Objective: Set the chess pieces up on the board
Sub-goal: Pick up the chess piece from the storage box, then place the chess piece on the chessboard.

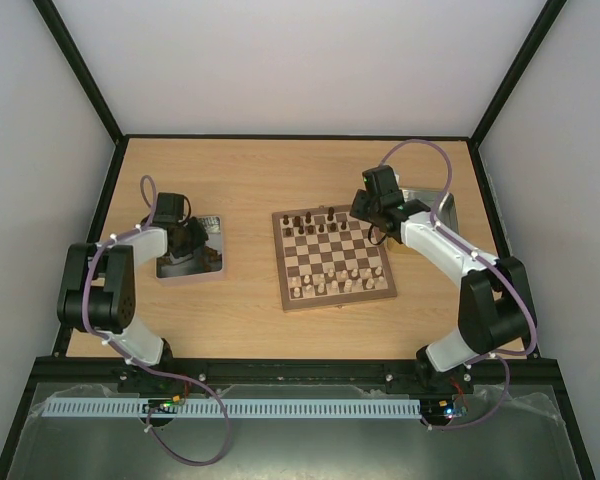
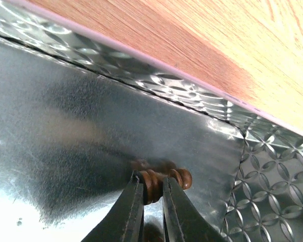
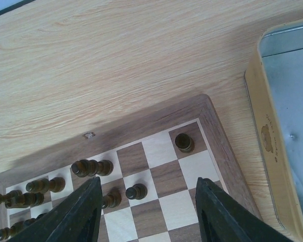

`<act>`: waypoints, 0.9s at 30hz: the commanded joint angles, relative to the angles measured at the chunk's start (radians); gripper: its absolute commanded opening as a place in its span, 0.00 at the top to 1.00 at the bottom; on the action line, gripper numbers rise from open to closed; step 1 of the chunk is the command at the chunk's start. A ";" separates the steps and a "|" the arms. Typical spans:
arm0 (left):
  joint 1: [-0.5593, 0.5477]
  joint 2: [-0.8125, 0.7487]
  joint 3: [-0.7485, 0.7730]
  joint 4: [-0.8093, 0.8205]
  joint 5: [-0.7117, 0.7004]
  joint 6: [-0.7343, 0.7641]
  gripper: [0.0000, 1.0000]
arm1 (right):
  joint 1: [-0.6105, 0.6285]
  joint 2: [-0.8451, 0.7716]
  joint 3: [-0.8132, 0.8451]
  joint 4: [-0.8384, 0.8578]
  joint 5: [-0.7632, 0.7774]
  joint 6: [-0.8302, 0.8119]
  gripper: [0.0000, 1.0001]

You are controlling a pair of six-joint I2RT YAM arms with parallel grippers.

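We log one dark brown chess piece (image 2: 181,177) low in the metal tray (image 2: 141,65), near its corner wall. It is pinched across its middle between the fingers (image 2: 134,201) of the left gripper (image 2: 152,184), which are clamped tight on it, with the rounded end jutting out to one side. On the board (image 3: 219,146), other dark pieces (image 3: 183,142) stand on the far rows, and we note the right gripper (image 3: 149,184) hovering over that corner, fingers well apart, with nothing between them.

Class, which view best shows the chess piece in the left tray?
Left wrist: the chess piece shows close up, pinched in the left hand in the tray. From the top, the arm hides it; right wrist misses it.
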 commanded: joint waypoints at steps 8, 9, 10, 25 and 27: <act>-0.033 -0.150 -0.049 -0.049 0.031 0.016 0.94 | -0.003 -0.077 -0.054 0.105 -0.163 0.028 0.50; -0.038 -0.166 -0.053 -0.044 0.051 0.019 0.94 | -0.003 -0.080 -0.064 0.129 -0.221 0.033 0.50; -0.046 -0.185 -0.057 -0.039 0.075 0.023 0.94 | -0.002 -0.081 -0.082 0.157 -0.275 0.040 0.50; -0.412 -0.184 0.013 0.221 0.360 -0.119 0.92 | 0.070 -0.091 -0.275 0.550 -0.636 0.262 0.42; -0.440 -0.144 0.023 0.272 0.374 -0.153 0.92 | 0.084 -0.091 -0.298 0.567 -0.626 0.281 0.41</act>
